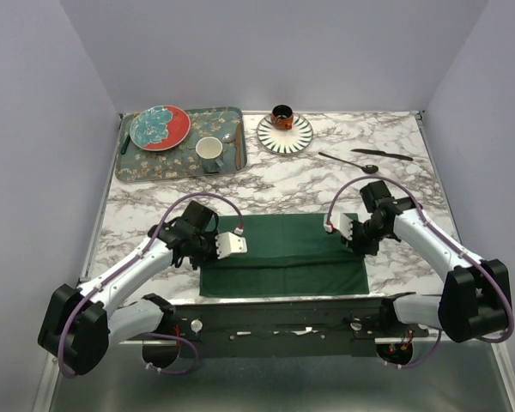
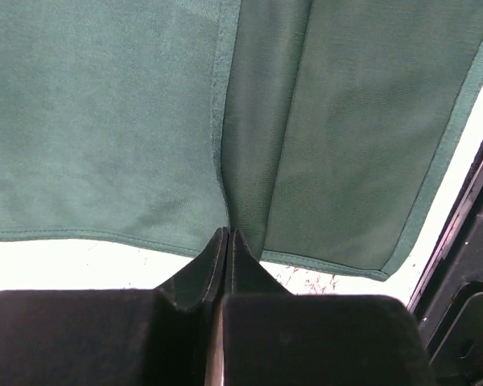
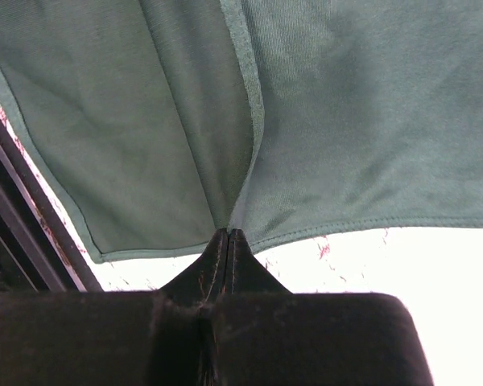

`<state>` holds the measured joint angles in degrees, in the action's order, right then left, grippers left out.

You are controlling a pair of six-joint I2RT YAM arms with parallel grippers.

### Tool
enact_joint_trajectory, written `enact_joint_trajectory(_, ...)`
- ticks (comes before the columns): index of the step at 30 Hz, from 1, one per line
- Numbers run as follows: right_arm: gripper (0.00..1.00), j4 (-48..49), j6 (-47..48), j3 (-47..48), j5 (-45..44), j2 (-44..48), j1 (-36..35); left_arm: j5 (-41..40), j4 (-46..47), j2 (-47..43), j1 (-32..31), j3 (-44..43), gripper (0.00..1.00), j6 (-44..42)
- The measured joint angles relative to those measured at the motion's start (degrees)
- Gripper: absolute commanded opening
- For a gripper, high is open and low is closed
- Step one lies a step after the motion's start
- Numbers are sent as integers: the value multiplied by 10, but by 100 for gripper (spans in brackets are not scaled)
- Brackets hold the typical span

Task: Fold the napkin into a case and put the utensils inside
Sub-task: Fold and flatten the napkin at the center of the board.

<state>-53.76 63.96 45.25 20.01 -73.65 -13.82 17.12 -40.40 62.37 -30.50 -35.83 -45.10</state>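
Top view: the napkin (image 1: 283,253) lies flat on the worktop (image 1: 326,184), long axis left to right, with the left gripper (image 1: 233,245) at its left end and the right gripper (image 1: 343,230) at its right.

Left wrist: the jaws are pinched shut on the dark green, faintly shiny hem, which puckers into a crease.

Right wrist: the same closed pinch on the opposite hem.

- We are stretching our left arm (image 1: 129,273) low and inward from its base, the left tool (image 1: 239,244) pointing right.
- We are bending our right arm (image 1: 429,239) inward likewise, the right tool (image 1: 342,228) pointing left.
- We are pressing each tool's jaws together, pinching opposite ends of the napkin (image 1: 283,251).
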Motion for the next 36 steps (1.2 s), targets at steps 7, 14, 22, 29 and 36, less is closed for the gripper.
enact_joint_trajectory(7, 1, -4, 20, -24, 0, 52, 0, 6, -24, -40, 0, 2, 0, -25)
enact_joint_trajectory(14, 6, 1, 57, -92, -5, 122, -1, 22, -40, -106, -3, 34, 0, -67)
enact_joint_trajectory(22, 6, 12, 111, -162, -18, 196, -22, 31, -54, -132, -33, 72, 0, -107)
enact_joint_trajectory(29, 6, 14, 142, -172, -27, 217, -36, 31, -57, -135, -57, 80, 0, -113)
enact_joint_trajectory(36, 6, 8, 172, -172, -28, 227, -39, 31, -62, -148, -70, 82, 0, -121)
